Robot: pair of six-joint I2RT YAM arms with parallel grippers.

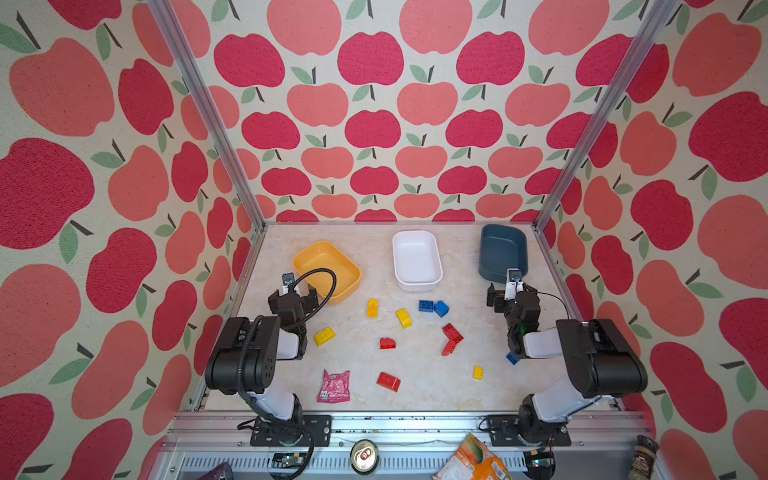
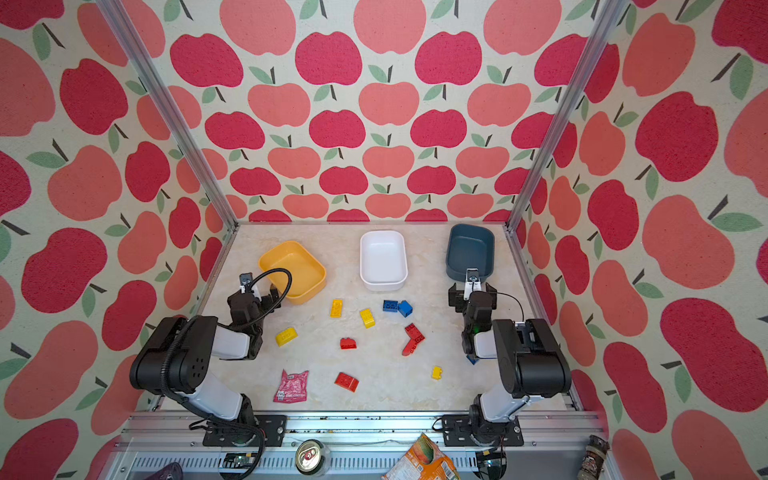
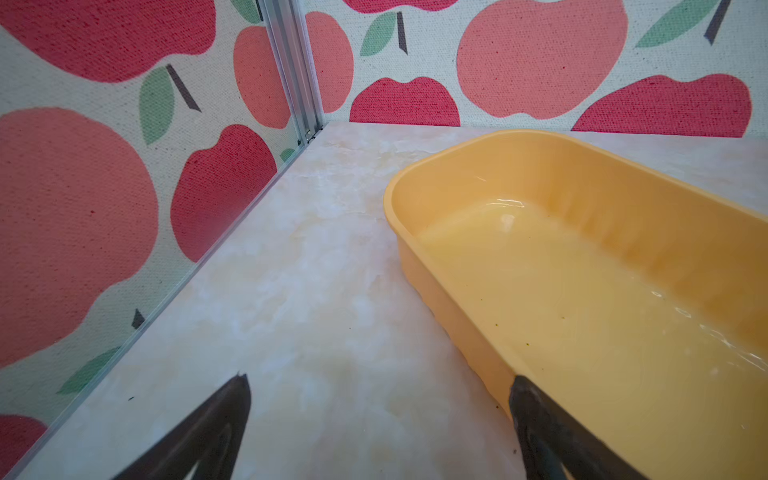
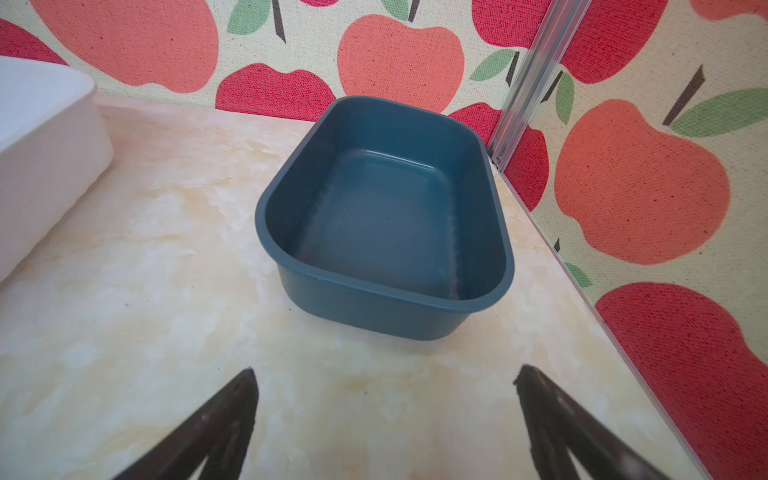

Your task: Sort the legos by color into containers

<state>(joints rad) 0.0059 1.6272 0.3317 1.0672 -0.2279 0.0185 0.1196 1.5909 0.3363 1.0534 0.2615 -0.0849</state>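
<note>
As far as I can judge, the sorting has not yet begun and all the work remains. The three tubs stand along the far side of the worktop (image 1: pixel 432 388), and both top views show them empty: the yellow tub (image 1: pixel 320 255) at 10 o'clock, the white tub (image 1: pixel 417 257) at 12 o'clock and the blue tub (image 1: pixel 500 249) at 2 o'clock. All the legos (image 1: pixel 403 318) that I can see lie loose on the worktop, from the middle toward 6 o'clock. I count four yellow legos (image 1: pixel 372 308). There seem to be four red legos (image 1: pixel 388 381), two of them touching at 3 o'clock of the middle. Of the three blue legos (image 1: pixel 441 308), one lies half hidden under the right arm (image 1: pixel 512 358). A foil packet (image 1: pixel 333 386) at 7 o'clock is not part of the sorting. The left pincer (image 3: pixel 379 380) is spread fully wide and holds nothing. It hangs at the near corner of the yellow tub, with one finger before the tub's rim in the wrist view. The right pincer (image 4: pixel 384 370) is also spread fully wide and empty, just before the near end of the blue tub and apart from it. Probably yellow goes to the yellow tub, blue to the blue tub and red to the white tub.
</note>
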